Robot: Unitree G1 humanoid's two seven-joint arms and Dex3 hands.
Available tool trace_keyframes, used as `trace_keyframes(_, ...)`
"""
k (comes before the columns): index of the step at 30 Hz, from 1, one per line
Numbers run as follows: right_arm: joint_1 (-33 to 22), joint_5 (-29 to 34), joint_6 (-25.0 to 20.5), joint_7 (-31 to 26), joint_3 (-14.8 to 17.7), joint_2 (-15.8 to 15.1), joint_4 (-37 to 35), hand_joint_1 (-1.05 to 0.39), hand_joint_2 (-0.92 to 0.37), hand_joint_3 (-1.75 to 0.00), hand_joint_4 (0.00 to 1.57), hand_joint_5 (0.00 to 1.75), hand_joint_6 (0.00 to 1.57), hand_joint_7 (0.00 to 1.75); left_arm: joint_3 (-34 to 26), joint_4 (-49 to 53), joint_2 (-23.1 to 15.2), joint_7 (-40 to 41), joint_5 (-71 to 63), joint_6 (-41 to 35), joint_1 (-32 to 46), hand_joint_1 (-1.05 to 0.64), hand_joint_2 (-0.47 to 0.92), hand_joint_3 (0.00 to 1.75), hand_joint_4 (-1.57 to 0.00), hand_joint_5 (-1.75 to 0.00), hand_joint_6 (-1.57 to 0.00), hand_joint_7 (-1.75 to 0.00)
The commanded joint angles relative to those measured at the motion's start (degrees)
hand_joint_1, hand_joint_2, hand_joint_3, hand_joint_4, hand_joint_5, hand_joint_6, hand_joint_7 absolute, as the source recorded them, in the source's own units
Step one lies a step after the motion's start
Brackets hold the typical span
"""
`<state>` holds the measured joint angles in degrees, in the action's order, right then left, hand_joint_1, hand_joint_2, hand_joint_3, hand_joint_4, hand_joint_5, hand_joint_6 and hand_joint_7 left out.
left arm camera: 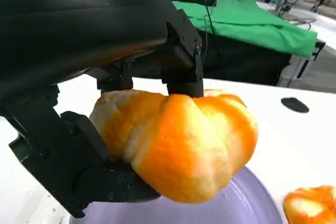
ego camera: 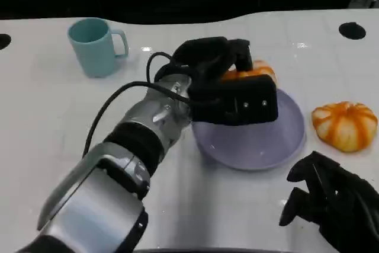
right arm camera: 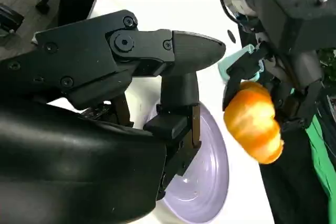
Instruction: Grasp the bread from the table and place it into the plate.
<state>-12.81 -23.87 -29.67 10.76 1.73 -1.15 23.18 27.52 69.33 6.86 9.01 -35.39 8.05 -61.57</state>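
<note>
Fingers of the black left hand (ego camera: 228,81) were closed around the round orange-and-white bread roll (ego camera: 251,70), which in the head view peeked out at the hand's far right edge, above the far rim of the round lavender plate (ego camera: 278,140). The silver left forearm (ego camera: 148,128) reached in from the near left. A second orange-striped bread roll (ego camera: 344,124) lay on the white table (ego camera: 53,117) just right of the plate, apart from it. A teal mug (ego camera: 95,45) stood at the far left, well clear. The black right hand (ego camera: 334,197) rested at the near right, near the plate's edge, fingers loosely curled with nothing in them.

From the left wrist view, the held roll (left arm camera: 181,142) was pinched between black fingers (left arm camera: 181,72) pressing on its upper side and others (left arm camera: 100,182) cupping it underneath, hanging above the plate (left arm camera: 247,203). The second roll (left arm camera: 310,205) showed at the corner beside the plate.

From the right wrist view, the right hand's fingers (right arm camera: 178,124) were partly curled, holding nothing, just short of the plate (right arm camera: 205,182). Beyond them the left hand (right arm camera: 289,30) clasped the roll (right arm camera: 254,121) off the plate's surface, with the mug (right arm camera: 236,66) partly hidden behind it.
</note>
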Motion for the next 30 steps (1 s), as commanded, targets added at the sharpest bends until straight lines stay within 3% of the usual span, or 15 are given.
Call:
trace_keyframes(1,-0.6,0.3,1.6,0.2,-0.1,-0.5,0.5,-0.42,-0.92,-0.46,0.62,1.75,0.49,1.60,0.8,1.7,2.6,-1.8,-0.4,-5.3,-3.0,-0.27,0.87,0.38,-0.76,-1.62,-0.76,-0.56)
trace_keyframes(2,-0.7,0.3,1.7,0.3,-0.1,-0.5,0.5,-0.42,-0.92,-0.46,0.62,1.75,0.48,1.60,1.0,1.9,3.2,-1.9,-0.5,-6.4,-3.3,-0.27,0.90,0.28,-0.77,-1.67,-0.78,-0.45)
trace_keyframes(5,-0.8,0.1,1.6,0.0,-0.3,-0.3,0.7,-0.42,-0.92,-0.46,0.62,1.75,0.48,1.60,1.8,2.2,4.0,-1.7,-0.8,-7.9,-3.3,-0.26,0.92,0.24,-0.75,-1.67,-0.80,-0.36)
trace_keyframes(9,-1.0,0.5,2.4,0.2,-0.6,-0.4,0.6,-0.42,-0.92,-0.46,0.62,1.75,0.48,1.61,2.7,2.8,4.5,-1.9,-1.2,-9.0,-3.3,-0.24,0.92,0.20,-0.75,-1.31,-0.79,-0.27)
trace_keyframes(16,-1.3,0.0,2.1,0.0,-0.5,-0.4,1.0,-0.42,-0.92,-0.45,0.62,1.75,0.49,1.60,2.3,3.7,4.5,-3.8,-0.1,-6.9,-2.2,-0.26,0.92,0.08,-0.67,-1.47,-0.84,-0.18)
trace_keyframes(19,-1.3,-0.3,2.3,0.3,-0.4,-0.5,0.9,-0.42,-0.92,-0.45,0.62,1.75,0.49,1.60,2.7,4.1,4.1,-6.2,-0.1,-6.2,-2.2,-0.30,0.92,0.12,-0.56,-1.33,-0.74,-0.09)
trace_keyframes(20,-1.3,-0.4,2.3,0.3,-0.4,-0.4,0.8,-0.42,-0.92,-0.45,0.62,1.75,0.49,1.60,3.2,4.2,3.9,-7.3,-0.4,-6.1,-2.2,-0.43,0.92,0.19,-0.41,-0.91,-0.58,-0.04)
trace_keyframes(21,-1.3,-0.3,2.5,0.4,-0.4,-0.5,0.8,-0.42,-0.92,-0.45,0.62,1.75,0.49,1.60,3.6,4.2,3.6,-8.2,-0.7,-6.0,-2.2,-0.48,0.92,0.22,-0.38,-0.70,-0.51,-0.02)
trace_keyframes(23,-1.3,-0.3,2.4,0.4,-0.4,-0.5,0.8,-0.42,-0.92,-0.45,0.62,1.75,0.49,1.60,4.0,4.2,3.3,-9.5,-0.9,-5.9,-2.1,-0.55,0.92,0.26,-0.32,-0.45,-0.40,-0.01)
trace_keyframes(25,-1.2,-0.4,1.9,0.1,-0.3,-0.4,1.0,-0.43,-0.92,-0.45,0.61,1.75,0.49,1.60,4.5,4.4,3.1,-11.0,-1.2,-5.9,-2.0,-0.63,0.92,0.31,-0.19,-0.32,-0.29,0.00)
trace_keyframes(30,-1.2,-0.1,1.8,-0.3,-0.4,-0.5,1.1,-0.43,-0.92,-0.44,0.61,1.75,0.48,1.61,5.7,4.7,2.6,-14.4,-1.9,-6.2,-2.4,-0.76,0.92,0.43,-0.02,-0.18,-0.16,0.00)
